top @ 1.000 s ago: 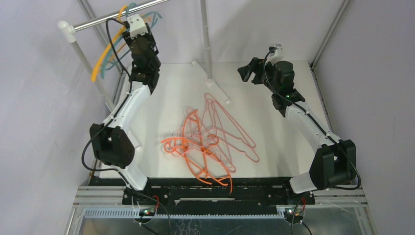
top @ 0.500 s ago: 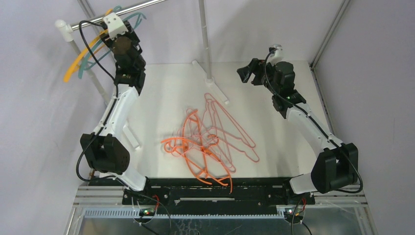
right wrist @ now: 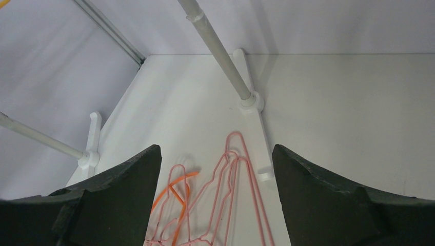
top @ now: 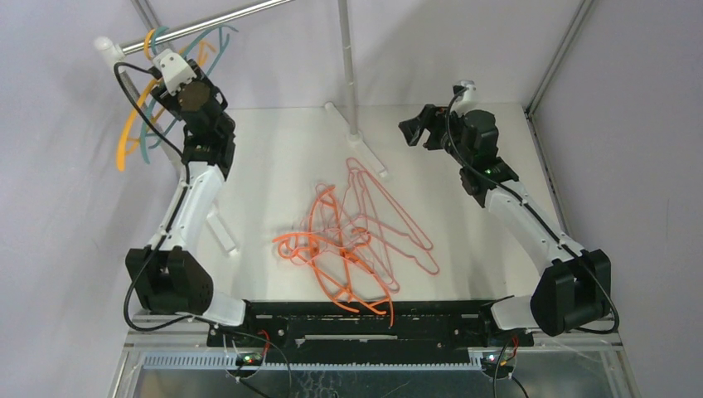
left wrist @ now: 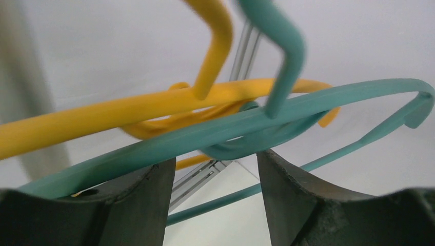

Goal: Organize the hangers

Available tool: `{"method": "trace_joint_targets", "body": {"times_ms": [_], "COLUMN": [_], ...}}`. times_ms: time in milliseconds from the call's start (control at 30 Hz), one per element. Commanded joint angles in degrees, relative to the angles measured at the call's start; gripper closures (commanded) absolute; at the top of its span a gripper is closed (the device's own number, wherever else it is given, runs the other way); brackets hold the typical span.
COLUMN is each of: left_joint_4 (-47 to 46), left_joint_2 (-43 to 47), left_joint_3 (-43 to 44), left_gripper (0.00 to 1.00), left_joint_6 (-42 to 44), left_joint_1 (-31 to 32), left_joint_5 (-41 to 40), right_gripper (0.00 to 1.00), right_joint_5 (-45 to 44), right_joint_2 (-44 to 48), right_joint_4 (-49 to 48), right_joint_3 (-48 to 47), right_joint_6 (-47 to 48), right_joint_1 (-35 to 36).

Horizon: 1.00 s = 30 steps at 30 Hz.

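Fingers first: the left gripper (left wrist: 213, 159) has its 2 fingers spread apart, w/ a gap btw them, & we see no pinch on anything. A teal hanger (left wrist: 215, 130) runs across right at the tips, & a yellow hanger (left wrist: 128, 110) sits just above it. Their hooks sit side by side. We can't tell if the teal one touches the fingers. From the top view, both hang on the silver rail (top: 240, 12), close to its left end.

The right gripper (right wrist: 215, 148) is wide apart too, w/ nothing in it. It hangs over the table (top: 282, 141), near the white post (top: 348, 75). Mid table lies a pile of orange hangers (top: 327, 261) & pink hangers (top: 398, 228), all mixed up, so we think lots is left to do.

What could go wrong? If the left gripper pulls away & a finger catches the teal hanger, it could drag it off the rail end. The yellow one could go too, b/c their hooks sit side by side. Also, if we lift 1 from the pile, others may come along.

Which way: the 2 hung ones have hooks up on the rail, long sides slanting down & out to the left. The pink ones lie flat, long sides running from near the post foot to the near right. The orange ones cross them.
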<state>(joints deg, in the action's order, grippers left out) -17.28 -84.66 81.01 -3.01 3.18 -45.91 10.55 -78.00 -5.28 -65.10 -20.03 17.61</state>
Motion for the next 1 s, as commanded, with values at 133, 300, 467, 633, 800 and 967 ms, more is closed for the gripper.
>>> {"method": "trace_joint_targets", "body": {"times_ms": [133,300,467,633,800,967], "left_joint_4": [-4.25,-1.9,4.8,9.29,13.48,17.73], "left_joint_2": [8.1,10.71,14.06,18.18,21.96,24.28], "left_joint_3": [-6.96,-8.36,-9.46,-12.12,-14.89,-16.62], "left_gripper": [0.36,0.3,0.08,0.0,0.01,0.01], "left_joint_6": [-0.11,-0.57,-3.52,-6.36,-9.91,-11.6], "left_joint_1": [-1.11,-1.24,-1.18,-0.99,-0.6,0.58], "left_joint_5": [-6.07,-3.54,7.84,16.98,22.99,29.73], "right_gripper": [0.13,0.12,0.1,0.1,0.09,0.08], "right_joint_5": [-1.01,-1.99,-2.83,-4.48,-5.58,-7.28], "right_joint_2": [2.89,4.33,5.71,7.39,8.83,9.21], "right_joint_4": [-1.84,-1.73,-0.79,0.73,0.34,1.84], "right_joint_3": [1.42,2.79,3.32,3.4,4.36,4.37], "right_joint_6": [-0.21,-0.27,-0.41,-0.01,-0.16,0.1], "right_joint_1": [1.25,1.46,1.84,2.75,3.67,4.6]}}
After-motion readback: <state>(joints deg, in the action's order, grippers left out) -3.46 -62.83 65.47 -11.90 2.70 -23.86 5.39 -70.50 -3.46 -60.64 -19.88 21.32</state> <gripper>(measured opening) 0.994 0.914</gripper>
